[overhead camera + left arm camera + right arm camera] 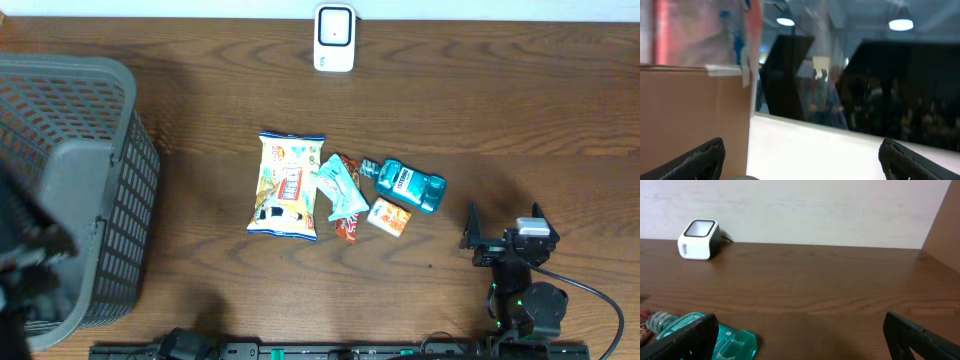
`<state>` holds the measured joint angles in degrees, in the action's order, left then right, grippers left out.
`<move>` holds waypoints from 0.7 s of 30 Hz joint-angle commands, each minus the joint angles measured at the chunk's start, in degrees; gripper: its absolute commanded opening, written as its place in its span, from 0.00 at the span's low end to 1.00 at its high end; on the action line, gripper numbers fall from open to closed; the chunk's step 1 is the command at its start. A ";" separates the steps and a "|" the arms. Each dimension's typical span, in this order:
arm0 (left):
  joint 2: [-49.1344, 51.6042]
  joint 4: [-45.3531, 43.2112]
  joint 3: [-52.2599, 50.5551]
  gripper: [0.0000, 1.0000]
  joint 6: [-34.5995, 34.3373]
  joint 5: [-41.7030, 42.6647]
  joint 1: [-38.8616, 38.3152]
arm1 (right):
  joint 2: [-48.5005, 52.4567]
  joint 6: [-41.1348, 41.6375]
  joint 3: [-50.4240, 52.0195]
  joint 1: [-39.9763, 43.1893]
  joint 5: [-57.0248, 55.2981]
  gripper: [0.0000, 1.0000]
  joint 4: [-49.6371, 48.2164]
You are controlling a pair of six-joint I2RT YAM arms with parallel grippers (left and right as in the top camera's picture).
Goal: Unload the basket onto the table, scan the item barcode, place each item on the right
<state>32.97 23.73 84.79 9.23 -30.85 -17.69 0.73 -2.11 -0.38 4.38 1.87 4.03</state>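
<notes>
Right gripper stood spread wide and held nothing, its two dark fingers at the lower corners of the wrist view with bare brown table between them. Its arm sat low at the table's near right edge, folded over its base and pointing level across the wood toward the far wall.

Left gripper was likewise released and empty. Its arm was off to the left over the grey basket, blurred from overhead, and its camera looked out level past a cardboard box into a dim room.

The items lay clustered at mid-table, well apart from the left gripper: a snack bag, a pale blue packet overlapping its right edge, a teal mouthwash bottle lying on its side, and a small orange box just beside the bottle. The white scanner stood at the far edge, well apart from the cluster.
</notes>
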 commanded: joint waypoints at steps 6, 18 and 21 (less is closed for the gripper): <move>-13.14 -1.18 -5.57 0.98 -7.89 8.98 3.67 | -0.09 -0.28 0.07 0.35 -0.02 0.99 0.24; -24.37 -3.96 -12.46 0.98 -14.97 14.36 5.86 | -0.09 -0.31 0.07 0.35 -2.40 0.99 0.11; -24.94 -4.44 -13.20 0.98 -15.17 14.36 7.82 | -0.09 -0.31 0.07 0.35 -2.38 0.99 0.11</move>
<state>9.23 20.12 72.44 -4.82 -17.78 -11.88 0.73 -2.11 -0.38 4.38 0.86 4.01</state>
